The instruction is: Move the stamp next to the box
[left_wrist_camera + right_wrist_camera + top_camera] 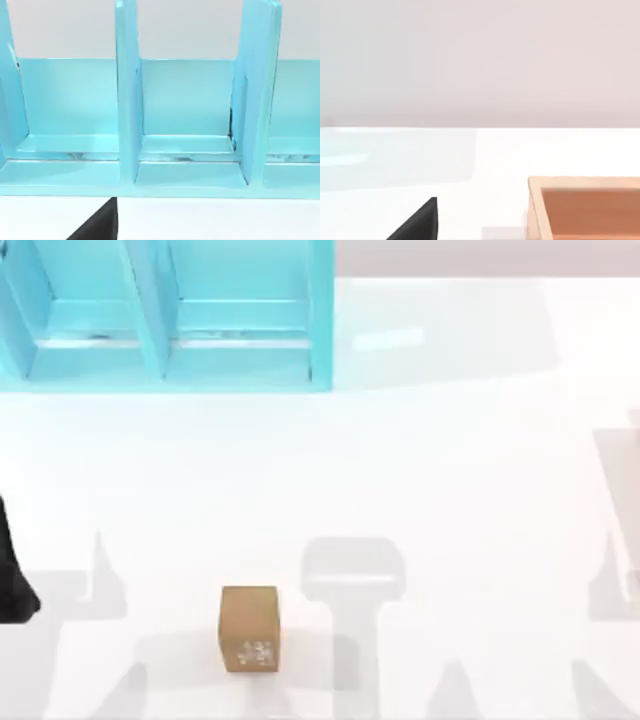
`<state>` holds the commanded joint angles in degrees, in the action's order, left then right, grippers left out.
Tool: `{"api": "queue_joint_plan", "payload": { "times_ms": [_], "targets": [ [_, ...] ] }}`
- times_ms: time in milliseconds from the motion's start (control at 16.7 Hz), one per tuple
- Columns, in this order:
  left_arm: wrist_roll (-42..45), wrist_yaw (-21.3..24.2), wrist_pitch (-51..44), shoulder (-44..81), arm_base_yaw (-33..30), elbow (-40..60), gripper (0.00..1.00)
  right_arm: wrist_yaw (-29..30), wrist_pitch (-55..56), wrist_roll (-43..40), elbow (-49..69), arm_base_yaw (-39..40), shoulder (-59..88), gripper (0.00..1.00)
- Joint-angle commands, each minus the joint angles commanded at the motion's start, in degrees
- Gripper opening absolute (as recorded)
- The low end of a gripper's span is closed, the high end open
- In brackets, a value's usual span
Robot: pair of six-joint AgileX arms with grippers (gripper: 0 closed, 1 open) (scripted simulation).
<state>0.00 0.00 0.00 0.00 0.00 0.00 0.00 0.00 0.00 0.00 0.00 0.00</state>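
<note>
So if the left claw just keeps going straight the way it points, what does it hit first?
Most likely the blue shelf unit, at the open middle compartment between two upright dividers. Bare white table lies before it; how far off is unclear.

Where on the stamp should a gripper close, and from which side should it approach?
Judging by the top view, come straight down on the stamp and close on its two plain side faces. It stands upright and alone on the white table, with open space on both sides, and looks narrow enough.
</note>
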Motion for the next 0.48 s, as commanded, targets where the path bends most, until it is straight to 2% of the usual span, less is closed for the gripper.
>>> {"api": "queue_joint_plan", "payload": {
  "times_ms": [240, 480],
  "targets": [
    [0.0, 0.0, 0.0, 0.0, 0.0, 0.0, 1.00, -0.1, -0.8, 0.7, 1.1, 0.1, 1.4, 1.00],
    [0.0, 0.0, 0.0, 0.0, 0.0, 0.0, 1.00, -0.7, -6.6, 5.7, 9.6, 1.3, 11.4, 1.00]
  ]
}}
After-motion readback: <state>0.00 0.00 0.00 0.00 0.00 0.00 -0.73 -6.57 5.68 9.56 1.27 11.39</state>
